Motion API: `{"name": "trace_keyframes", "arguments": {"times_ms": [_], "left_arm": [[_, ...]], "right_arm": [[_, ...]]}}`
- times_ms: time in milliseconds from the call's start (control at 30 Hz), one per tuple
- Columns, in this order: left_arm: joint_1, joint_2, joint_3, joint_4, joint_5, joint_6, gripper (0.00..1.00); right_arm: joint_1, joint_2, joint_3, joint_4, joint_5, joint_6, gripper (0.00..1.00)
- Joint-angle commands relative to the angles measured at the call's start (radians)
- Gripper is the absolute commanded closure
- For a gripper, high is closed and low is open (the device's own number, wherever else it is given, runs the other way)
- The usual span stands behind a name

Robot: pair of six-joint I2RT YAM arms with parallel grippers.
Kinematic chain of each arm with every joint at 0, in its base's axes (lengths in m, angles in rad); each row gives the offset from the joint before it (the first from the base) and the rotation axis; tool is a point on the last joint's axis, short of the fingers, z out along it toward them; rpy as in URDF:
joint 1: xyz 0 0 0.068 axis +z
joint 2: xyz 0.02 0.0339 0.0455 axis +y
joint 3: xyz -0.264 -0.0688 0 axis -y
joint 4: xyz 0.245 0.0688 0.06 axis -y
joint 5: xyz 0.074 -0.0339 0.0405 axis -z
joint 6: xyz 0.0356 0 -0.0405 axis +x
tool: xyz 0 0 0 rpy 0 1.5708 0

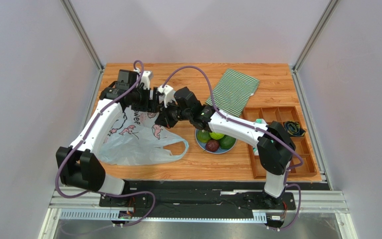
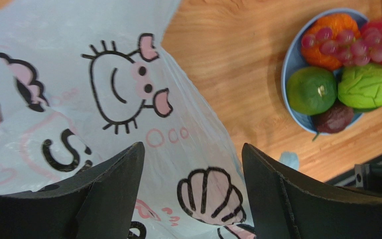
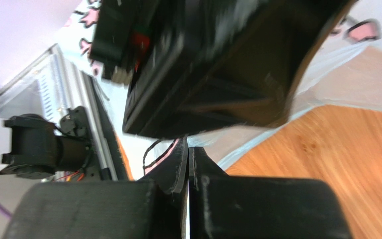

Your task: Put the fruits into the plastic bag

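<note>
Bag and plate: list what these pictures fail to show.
Top view: the bag's mouth, hidden under both arms.
Top view: part of the plate, covered by the right arm.
Left wrist view: grapes cut off by the right edge.
Right wrist view: whether the shut right gripper pinches bag film; blurred, left arm blocks.

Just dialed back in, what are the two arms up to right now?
Both arms meet over the plastic bag. The right gripper is shut, apparently pinching the bag's film; the left gripper hovers open just above it. No fruit is held: the fruits sit on the blue plate beside the bag.
</note>
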Motion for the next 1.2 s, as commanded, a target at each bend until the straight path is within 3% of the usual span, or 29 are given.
{"name": "trace_keyframes", "arguments": {"times_ms": [0, 167, 233, 333, 367, 467, 567, 633, 667, 700, 800, 900, 1067, 1167], "left_arm": [[-0.008, 0.034, -0.008, -0.044, 0.111, 0.044, 0.20], [-0.009, 0.046, -0.011, -0.042, 0.125, 0.045, 0.25], [-0.014, 0.066, -0.011, -0.040, 0.166, 0.044, 0.36], [-0.023, 0.083, -0.012, -0.034, 0.211, 0.041, 0.62], [-0.023, 0.083, -0.015, -0.031, 0.223, 0.039, 0.76], [-0.023, 0.071, -0.023, -0.012, 0.244, 0.030, 1.00], [-0.023, 0.034, -0.026, 0.000, 0.191, 0.028, 1.00], [-0.022, -0.024, -0.035, 0.024, 0.119, 0.031, 1.00], [-0.022, -0.049, -0.049, 0.035, 0.102, 0.036, 1.00], [-0.022, -0.101, -0.057, 0.063, 0.082, 0.047, 1.00], [-0.022, -0.210, -0.092, 0.119, 0.086, 0.082, 1.00], [-0.022, -0.282, -0.117, 0.136, 0.085, 0.108, 1.00], [-0.019, -0.353, -0.146, 0.156, 0.157, 0.104, 1.00], [-0.006, -0.409, -0.173, 0.217, 0.267, 0.096, 1.00]], "right_arm": [[0.007, -0.044, -0.005, -0.019, 0.093, -0.043, 1.00], [0.007, -0.045, 0.003, -0.025, 0.113, -0.048, 1.00], [0.010, -0.042, 0.010, -0.029, 0.119, -0.051, 1.00], [0.019, -0.042, 0.018, -0.042, 0.141, -0.061, 1.00], [0.022, -0.047, 0.016, -0.048, 0.147, -0.065, 1.00], [0.030, -0.065, 0.006, -0.054, 0.169, -0.068, 1.00], [0.032, -0.088, -0.008, -0.063, 0.178, -0.065, 0.96], [0.032, -0.130, -0.036, -0.063, 0.175, -0.060, 0.86], [0.032, -0.149, -0.049, -0.063, 0.176, -0.055, 0.79], [0.030, -0.189, -0.071, -0.066, 0.178, -0.054, 0.64], [0.031, -0.270, -0.105, -0.086, 0.185, -0.055, 0.40], [0.028, -0.415, -0.161, -0.131, 0.246, -0.084, 0.27], [-0.025, -0.669, -0.269, -0.244, 0.421, -0.105, 0.14], [-0.163, -0.772, -0.360, -0.279, 0.449, -0.045, 0.11]]}}
